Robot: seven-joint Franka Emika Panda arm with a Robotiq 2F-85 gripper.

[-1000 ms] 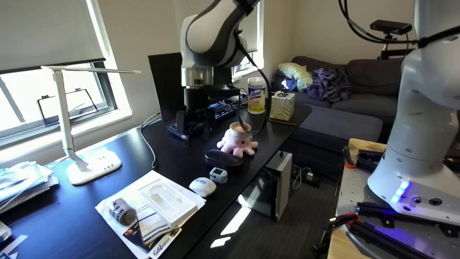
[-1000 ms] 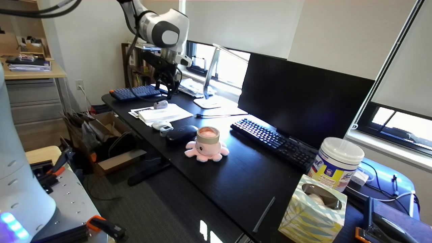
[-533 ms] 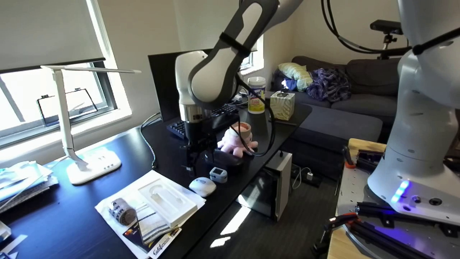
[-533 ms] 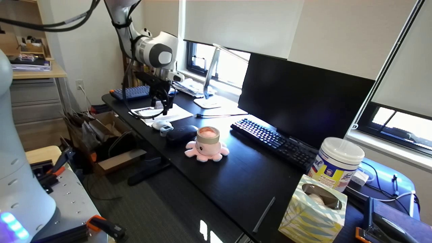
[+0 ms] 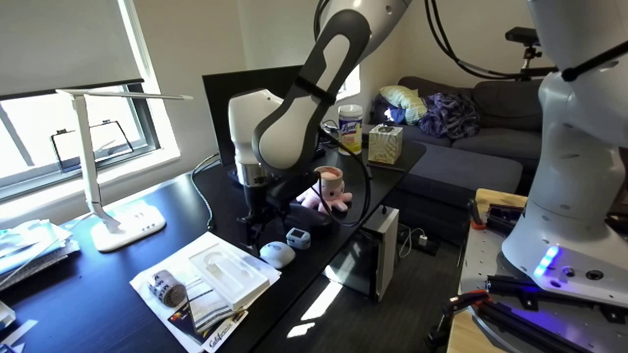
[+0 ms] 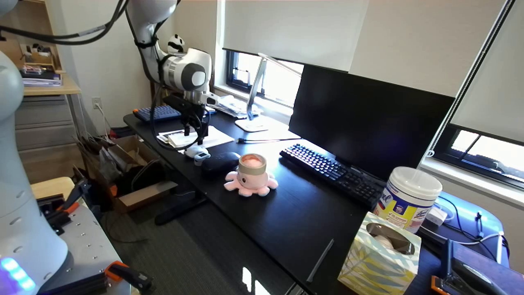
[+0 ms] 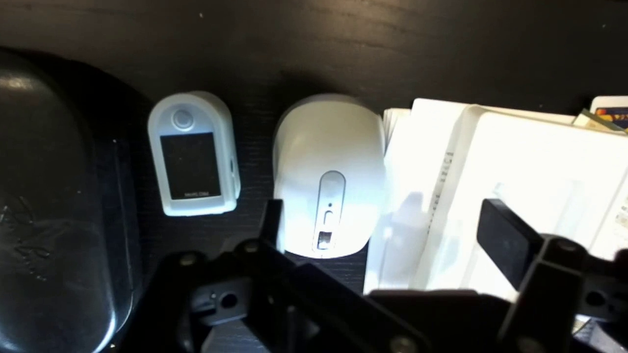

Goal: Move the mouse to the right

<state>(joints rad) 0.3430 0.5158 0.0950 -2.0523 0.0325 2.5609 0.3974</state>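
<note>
mouse (image 7: 328,137): rounded, pale white, smooth top | grey oblong strip (image 7: 331,191) toward one end | claw (image 7: 384,223): spread apart

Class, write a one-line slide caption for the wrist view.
The open gripper near a white mouse, which lies between a small screened device and a white tray.

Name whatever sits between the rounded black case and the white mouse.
A small pale device with a dark screen lies between the black case and the mouse, as the wrist view shows.
</note>
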